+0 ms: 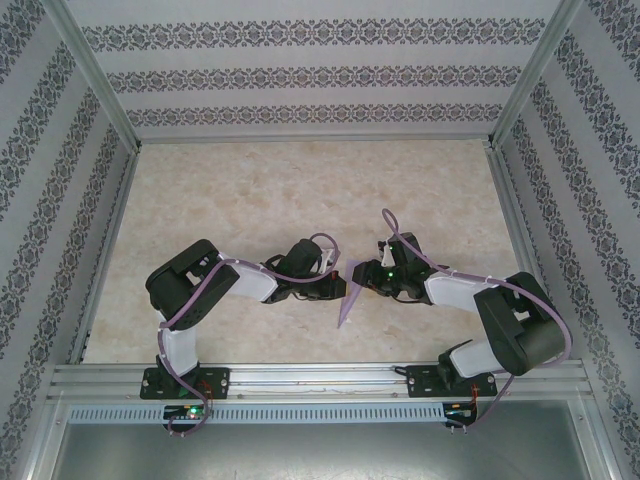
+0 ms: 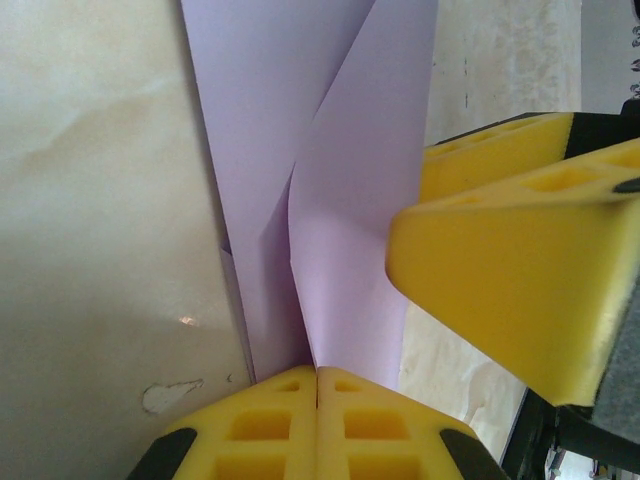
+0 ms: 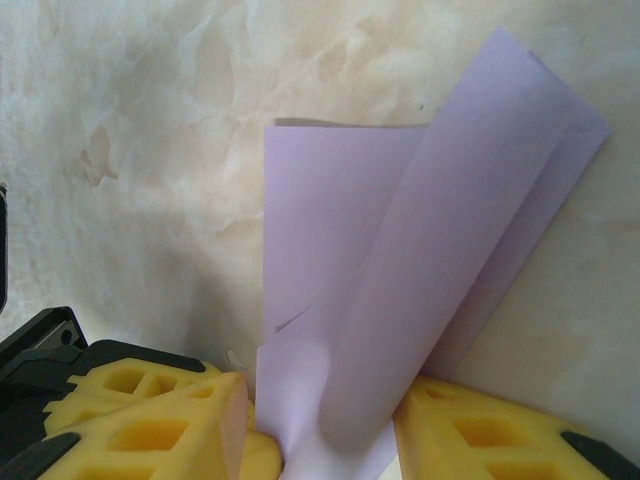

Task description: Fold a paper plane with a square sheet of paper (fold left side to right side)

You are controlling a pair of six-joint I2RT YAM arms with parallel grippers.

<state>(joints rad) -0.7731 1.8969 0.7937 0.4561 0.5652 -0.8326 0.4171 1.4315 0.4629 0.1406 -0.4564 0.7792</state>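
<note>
Top external view: the two arms meet in the middle of the counter (image 1: 250, 190), and the purple sheet of paper (image 1: 347, 298) lies between them, near the front. It is not flat. It is partly folded, with one side lifted over toward the other.

The left end effector (image 2: 317, 385) is shut tight on the bottom of the paper, pinching it where the layers come together. The right end effector (image 3: 322, 400) has its two yellow fingers apart, one on each side of a soft curl in the paper. It is hard to tell whether they squeeze the curl or only sit beside it.

The step looks like bringing the left side over to the right side and making the crease. To do it well, the left pinch should hold firm so the paper cannot slide. The right end effector should lay the loose flap down slowly and line up its edge with the edge under it. The curl is round and puffy, so it needs a gentle press from the pinched end outward. A fast push could make a crooked fold or a wrinkle, and thin paper bends easily.
</note>
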